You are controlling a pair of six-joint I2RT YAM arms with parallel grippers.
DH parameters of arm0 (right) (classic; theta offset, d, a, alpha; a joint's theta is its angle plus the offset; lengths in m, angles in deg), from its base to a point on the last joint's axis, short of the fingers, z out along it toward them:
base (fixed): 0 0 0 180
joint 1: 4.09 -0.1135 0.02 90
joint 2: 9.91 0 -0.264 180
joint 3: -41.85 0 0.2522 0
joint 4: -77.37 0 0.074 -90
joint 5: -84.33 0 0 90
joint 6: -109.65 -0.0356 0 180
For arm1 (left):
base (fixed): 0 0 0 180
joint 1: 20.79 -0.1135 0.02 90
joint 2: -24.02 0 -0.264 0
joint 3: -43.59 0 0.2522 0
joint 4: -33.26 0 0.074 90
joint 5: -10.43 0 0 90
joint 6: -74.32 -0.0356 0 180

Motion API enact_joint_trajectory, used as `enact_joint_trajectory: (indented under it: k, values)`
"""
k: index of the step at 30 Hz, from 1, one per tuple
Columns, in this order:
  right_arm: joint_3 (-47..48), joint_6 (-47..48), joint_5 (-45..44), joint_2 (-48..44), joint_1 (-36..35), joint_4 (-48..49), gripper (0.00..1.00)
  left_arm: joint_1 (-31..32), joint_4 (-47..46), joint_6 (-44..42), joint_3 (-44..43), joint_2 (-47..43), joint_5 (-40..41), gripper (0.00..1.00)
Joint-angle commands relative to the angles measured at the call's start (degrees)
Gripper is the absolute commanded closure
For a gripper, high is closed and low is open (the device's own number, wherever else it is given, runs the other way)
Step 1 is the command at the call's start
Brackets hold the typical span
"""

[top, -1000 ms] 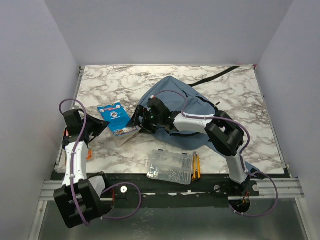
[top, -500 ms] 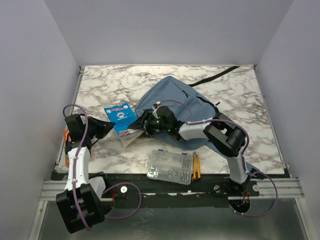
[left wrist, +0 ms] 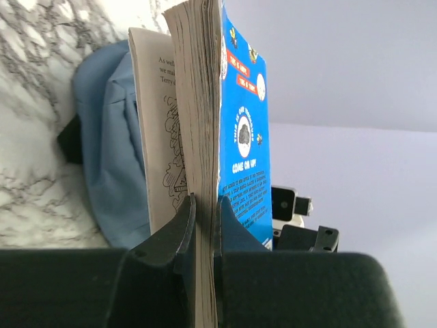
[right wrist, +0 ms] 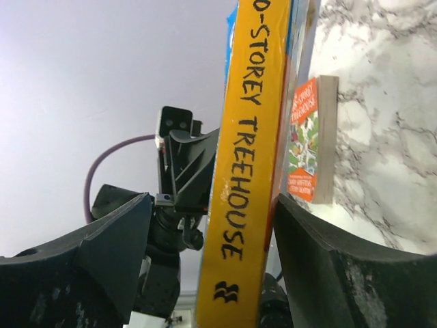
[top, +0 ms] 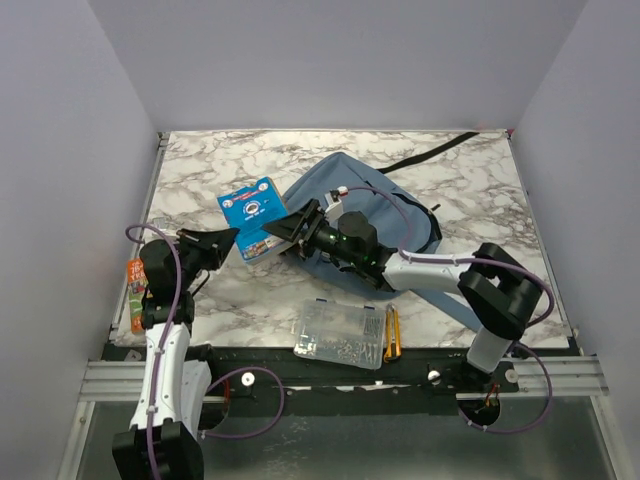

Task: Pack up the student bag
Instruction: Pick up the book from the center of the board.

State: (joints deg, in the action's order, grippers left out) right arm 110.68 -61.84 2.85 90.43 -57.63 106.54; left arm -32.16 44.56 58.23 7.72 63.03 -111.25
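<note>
The student bag (top: 385, 215) is a blue-grey backpack lying at the middle right of the marble table; it also shows in the left wrist view (left wrist: 109, 157). My left gripper (top: 226, 240) is shut on the page edge of a blue-covered book (top: 254, 213) and holds it tilted above the table, left of the bag. In the left wrist view the left gripper (left wrist: 203, 210) pinches the pages below the blue cover (left wrist: 242, 137). My right gripper (top: 288, 232) is open, its jaws wide on either side of the book's yellow spine (right wrist: 249, 171).
An orange book (top: 135, 285) lies at the table's left edge, also in the right wrist view (right wrist: 306, 140). A clear compartment box (top: 340, 335) and a yellow-black tool (top: 392, 335) sit at the near edge. A black strap (top: 430, 155) runs toward the far right corner.
My left gripper has lifted the blue book off the table and carried it up toward the bag. My right arm has risen, bringing its open jaws around the book's spine.
</note>
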Motion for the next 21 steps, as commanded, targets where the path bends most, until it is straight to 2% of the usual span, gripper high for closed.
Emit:
enact_joint_trajectory:
  k: [1,7,8,11,12,13,14,15,16,17,18,20,21]
  values:
    - [1.6,0.7,-6.2,-2.7,-1.3,2.5,0.25,3.7,-6.9,7.1,-0.5,-1.3,2.8,1.00]
    - [3.7,1.8,-16.4,-5.8,-4.2,-4.0,0.30,8.4,-8.0,8.4,-0.5,-3.0,7.3,1.00]
    - [3.7,2.0,-18.6,-6.4,-4.6,-5.1,0.39,9.1,-8.2,8.5,-0.5,-3.3,8.1,1.00]
    - [2.7,2.2,-22.1,-7.9,-4.6,-4.9,0.51,11.1,-8.6,8.0,-0.6,-3.5,9.2,1.00]
    - [2.5,3.0,-22.9,-8.5,-4.6,-5.0,0.62,11.2,-8.8,7.8,-0.6,-3.4,9.3,1.00]
    - [2.2,4.2,-24.1,-9.5,-4.7,-5.5,0.76,13.4,-8.9,7.1,-0.7,-3.2,9.4,1.00]
    - [1.6,6.4,-25.4,-11.2,-4.6,-6.1,0.95,14.4,-8.9,5.8,-0.9,-3.2,9.6,1.00]
    - [1.4,8.0,-27.1,-12.5,-4.7,-8.0,0.99,15.2,-8.9,4.0,-1.2,-3.1,9.7,1.00]
    - [1.4,10.3,-28.7,-14.8,-4.6,-10.4,1.00,15.9,-8.9,1.8,-1.4,-3.1,9.6,0.99]
    - [1.7,12.5,-31.4,-17.0,-4.5,-14.5,1.00,16.4,-8.8,0.4,-1.4,-3.0,9.1,0.87]
    - [2.2,16.7,-33.9,-19.7,-4.5,-18.5,1.00,16.8,-8.7,-1.4,-1.5,-2.9,8.1,0.69]
    - [4.6,24.0,-39.1,-24.1,-3.7,-30.6,1.00,17.6,-6.8,-6.6,-2.9,-2.2,6.5,0.53]
    - [6.6,27.3,-41.3,-25.9,-3.0,-36.8,1.00,18.4,-4.6,-9.9,-3.8,-1.9,6.2,0.48]
